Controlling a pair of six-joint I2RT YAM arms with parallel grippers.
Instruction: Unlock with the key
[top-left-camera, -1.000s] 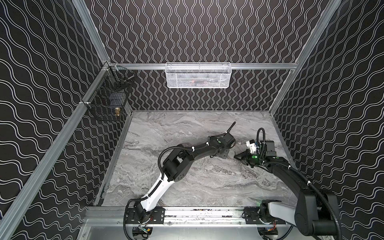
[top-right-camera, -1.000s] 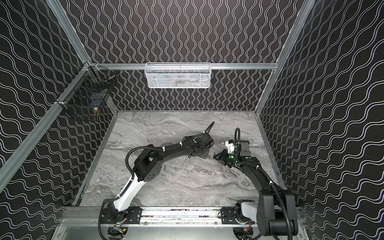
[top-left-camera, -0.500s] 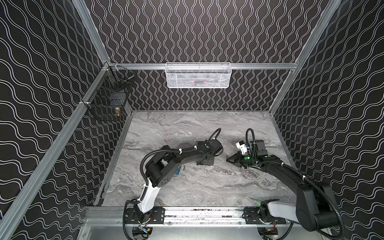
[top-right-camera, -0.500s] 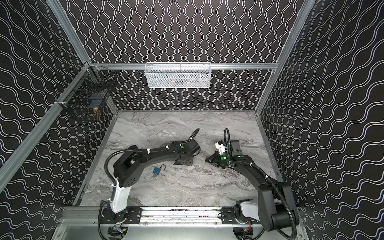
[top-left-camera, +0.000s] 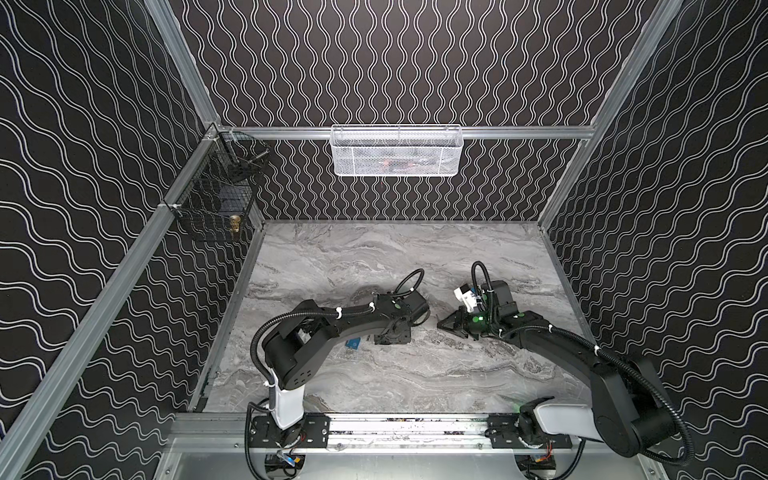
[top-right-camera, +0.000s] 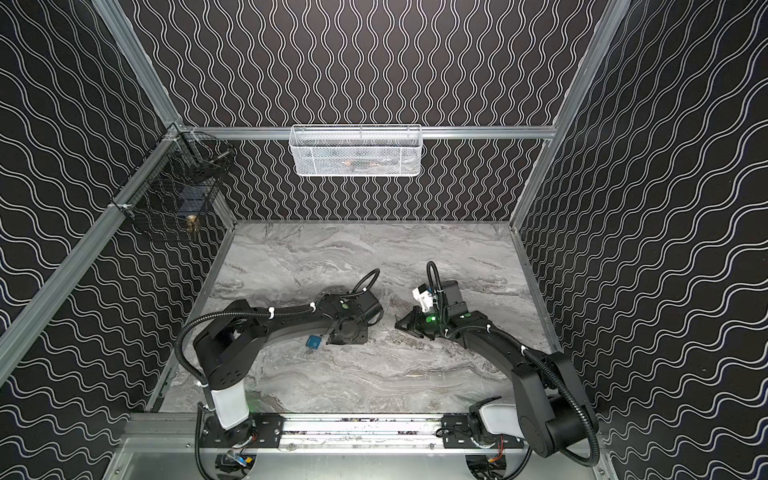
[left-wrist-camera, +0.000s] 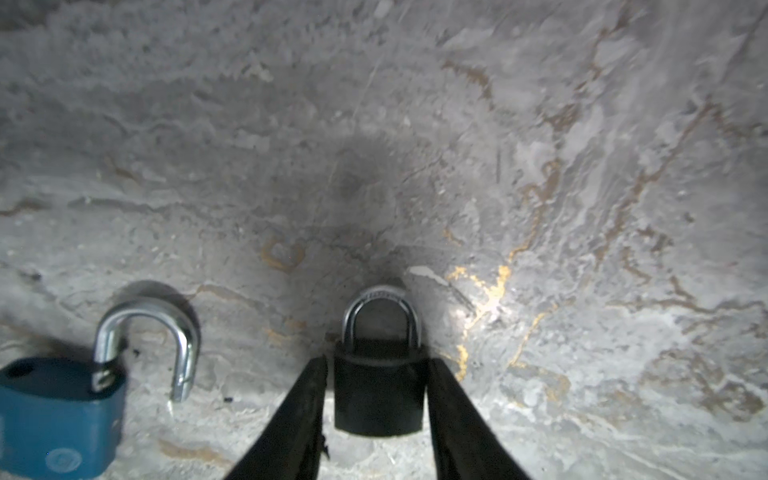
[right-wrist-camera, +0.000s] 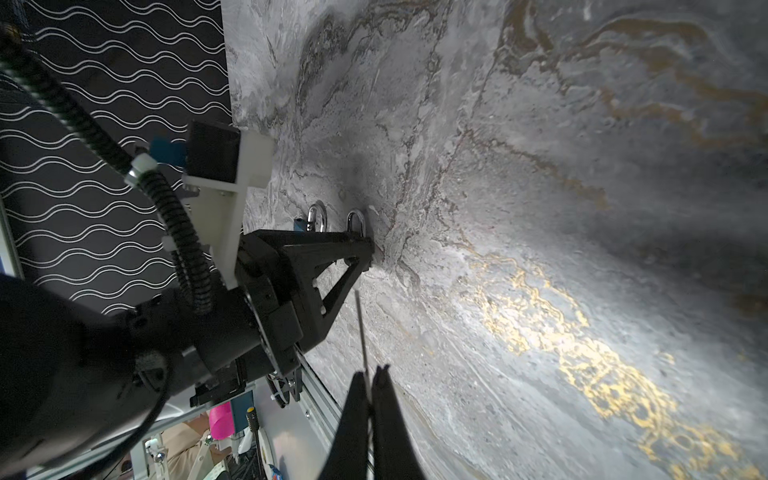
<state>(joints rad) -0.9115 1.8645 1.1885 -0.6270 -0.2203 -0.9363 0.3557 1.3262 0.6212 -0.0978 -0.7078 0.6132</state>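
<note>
Grey marbled surface (top-left-camera: 415, 386) lies in the lower middle of both top views. The blue padlock (top-left-camera: 354, 343) lies on it just beside the tip of the left arm (top-left-camera: 353, 322), and the right arm (top-left-camera: 552, 345) points at that tip from nearby.

In the left wrist view the left fingers (left-wrist-camera: 299, 419) stand apart either side of the black padlock (left-wrist-camera: 379, 390), its shackle closed, with a thin gap on one side. The blue padlock (left-wrist-camera: 58, 415) lies alongside, shackle open.

In the right wrist view the right fingers (right-wrist-camera: 353, 415) are pressed together on the thin key (right-wrist-camera: 360, 328), seen edge-on.
</note>
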